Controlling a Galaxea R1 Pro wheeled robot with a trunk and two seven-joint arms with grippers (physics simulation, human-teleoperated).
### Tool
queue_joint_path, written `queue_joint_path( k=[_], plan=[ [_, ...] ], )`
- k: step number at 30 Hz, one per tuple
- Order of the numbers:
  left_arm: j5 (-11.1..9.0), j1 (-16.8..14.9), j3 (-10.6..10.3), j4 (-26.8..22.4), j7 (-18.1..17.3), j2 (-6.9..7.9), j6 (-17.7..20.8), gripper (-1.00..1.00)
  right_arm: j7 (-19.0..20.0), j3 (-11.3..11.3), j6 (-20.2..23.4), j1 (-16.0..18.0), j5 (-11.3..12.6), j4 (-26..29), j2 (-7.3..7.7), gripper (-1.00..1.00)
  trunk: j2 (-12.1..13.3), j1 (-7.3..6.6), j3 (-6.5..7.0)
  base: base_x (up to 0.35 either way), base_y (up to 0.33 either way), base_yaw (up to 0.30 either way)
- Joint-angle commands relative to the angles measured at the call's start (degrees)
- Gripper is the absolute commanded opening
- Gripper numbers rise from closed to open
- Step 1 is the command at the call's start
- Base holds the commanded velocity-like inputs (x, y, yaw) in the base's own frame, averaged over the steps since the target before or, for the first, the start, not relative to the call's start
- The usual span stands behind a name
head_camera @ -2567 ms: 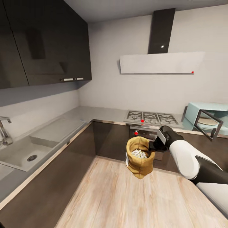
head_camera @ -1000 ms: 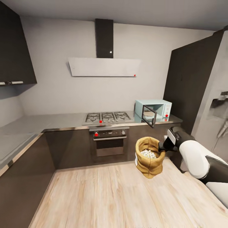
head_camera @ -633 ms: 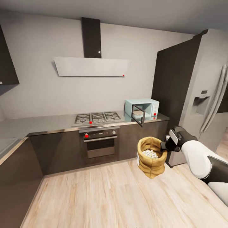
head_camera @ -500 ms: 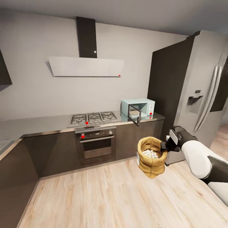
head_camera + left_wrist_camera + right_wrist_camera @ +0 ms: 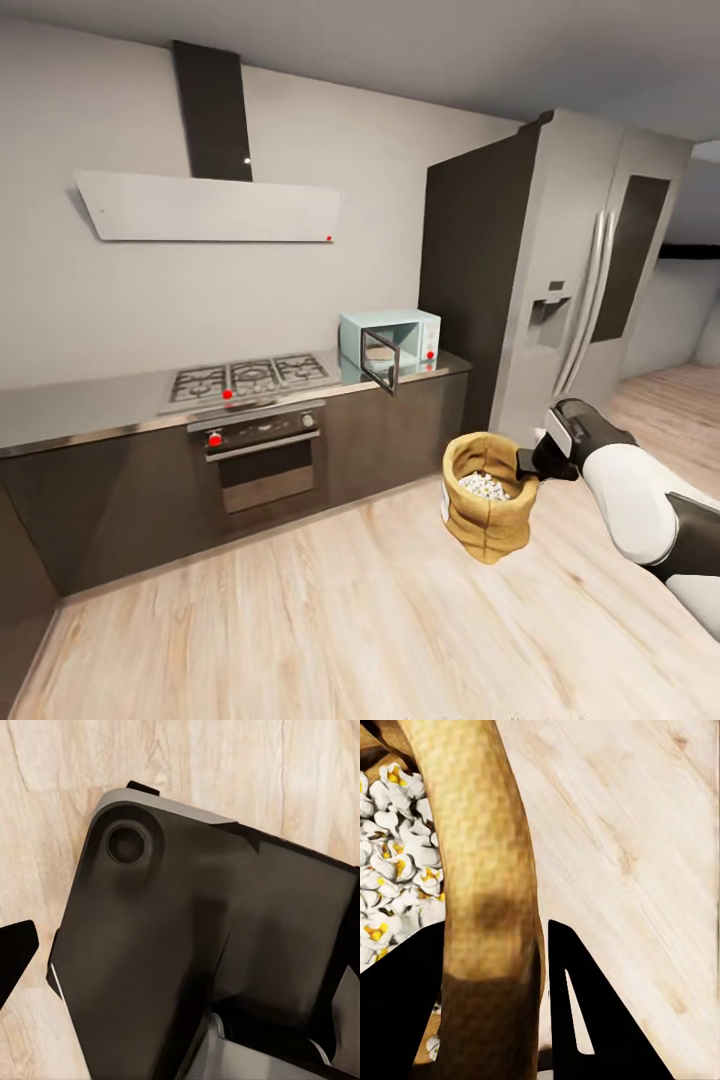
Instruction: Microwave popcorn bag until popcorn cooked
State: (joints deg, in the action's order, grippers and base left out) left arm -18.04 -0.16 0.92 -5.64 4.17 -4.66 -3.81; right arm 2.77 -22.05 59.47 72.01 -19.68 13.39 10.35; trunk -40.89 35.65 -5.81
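The wrinkled tan-brown popcorn bag (image 5: 487,496) with its rolled rim hung at lower right of the frame over the light wood floor (image 5: 330,620), the right gripper (image 5: 530,464) clenched on its rim. Pale white-yellow puffs (image 5: 394,862) filled it. The small pale-blue microwave (image 5: 390,346) sat mid-frame on the grey tabletop (image 5: 90,405), door seemingly ajar.

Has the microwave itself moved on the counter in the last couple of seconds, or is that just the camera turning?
No. The microwave keeps its spot right of the hob on the countertop, door open; the whole view shifted, so the camera moved.
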Motion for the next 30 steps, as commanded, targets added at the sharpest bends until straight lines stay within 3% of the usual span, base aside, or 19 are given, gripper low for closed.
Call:
queue_joint_path(
  k=[1, 6, 11, 17, 24, 30],
  plan=[
    [-0.23, -0.02, 0.09, -0.01, 0.13, -0.01, -0.14, 1.0, 0.31, -0.45, 0.19, 0.06, -0.54, 0.05, -0.01, -1.0, -0.08, 0.02, -0.1, 0.0, 0.0, -0.294],
    [-0.32, -0.02, 0.13, 0.08, 0.13, 0.0, -0.14, 1.0, 0.31, -0.47, 0.39, 0.06, -0.52, -0.04, 0.07, -1.0, -0.08, 0.02, -0.1, 0.0, 0.0, -0.294],
    [-0.44, -0.02, 0.13, 0.13, 0.13, 0.1, -0.14, 1.0, 0.31, -0.45, 0.02, 0.04, -0.37, -0.71, 1.47, -1.0, -0.08, 0.02, -0.1, 0.0, 0.0, -0.294],
    [-0.67, -0.02, -0.01, 0.41, 0.18, 1.27, 0.1, 1.0, 0.07, -0.45, -0.14, 0.05, -0.48, -1.67, 1.58, -1.0, -0.08, 0.02, -0.1, 0.0, 0.0, -0.294],
    [0.1, -0.02, -0.75, 0.45, 0.13, 1.24, -0.05, 1.0, 0.0, -0.45, -0.23, 0.05, -0.68, -1.7, 1.44, -1.0, -0.08, 0.02, -0.1, 0.0, 0.0, -0.294],
    [0.11, -0.02, -0.84, 0.45, 0.13, 1.08, -0.06, 1.0, 0.67, -0.38, -0.52, 0.05, -0.58, -1.7, 0.47, -1.0, -0.08, 0.02, -0.1, 0.0, 0.0, -0.185]
  ],
)
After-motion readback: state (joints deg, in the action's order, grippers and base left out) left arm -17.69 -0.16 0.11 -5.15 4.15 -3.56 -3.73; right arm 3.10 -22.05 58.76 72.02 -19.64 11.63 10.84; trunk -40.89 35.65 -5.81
